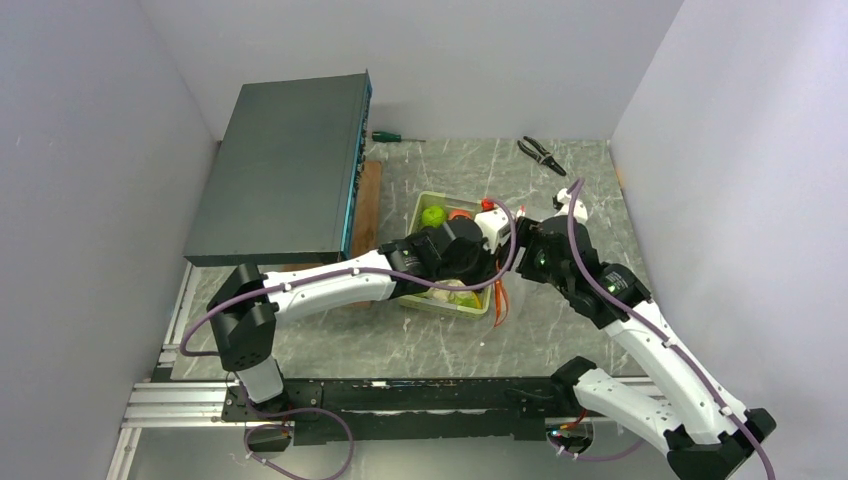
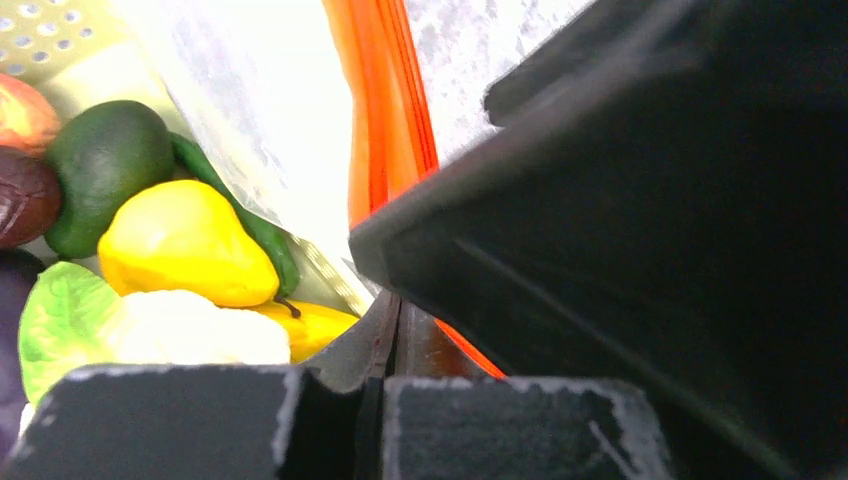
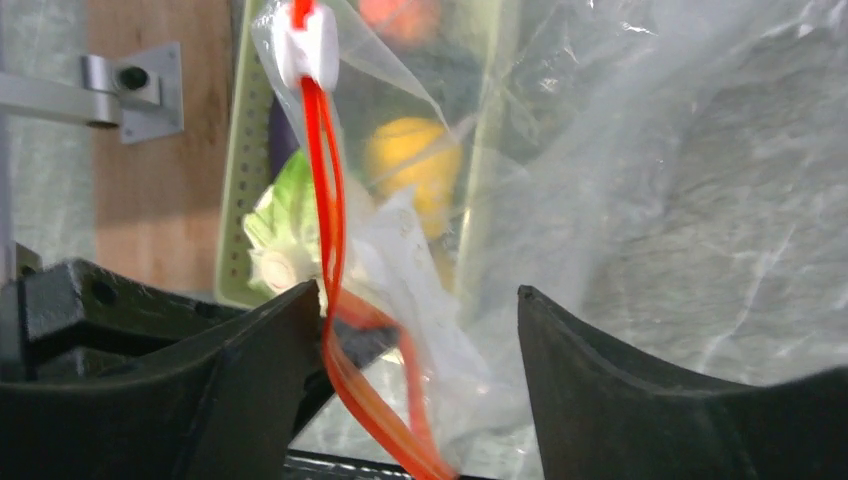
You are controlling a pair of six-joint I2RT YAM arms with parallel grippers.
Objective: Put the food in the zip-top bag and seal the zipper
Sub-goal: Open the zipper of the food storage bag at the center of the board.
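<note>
The clear zip-top bag [image 3: 560, 150] hangs between my grippers, beside the pale green tray [image 1: 424, 210]. Its red-orange zipper [image 3: 328, 190] runs down from the white slider tab [image 3: 305, 45] and also shows in the top view [image 1: 500, 298]. My left gripper [image 2: 392, 325] is shut on the bag's edge by the zipper [image 2: 385, 120]. My right gripper [image 3: 415, 295] is open, its fingers on either side of the bag's mouth. The food lies in the tray: white cauliflower [image 2: 190, 330], a yellow piece [image 2: 180, 245], a dark green piece [image 2: 100, 170] and a purple piece [image 2: 25, 195].
A large dark grey box [image 1: 290, 170] on a wooden board [image 1: 367, 200] stands left of the tray. A screwdriver [image 1: 395, 137] and pliers [image 1: 540, 152] lie at the back. Grey walls close in both sides.
</note>
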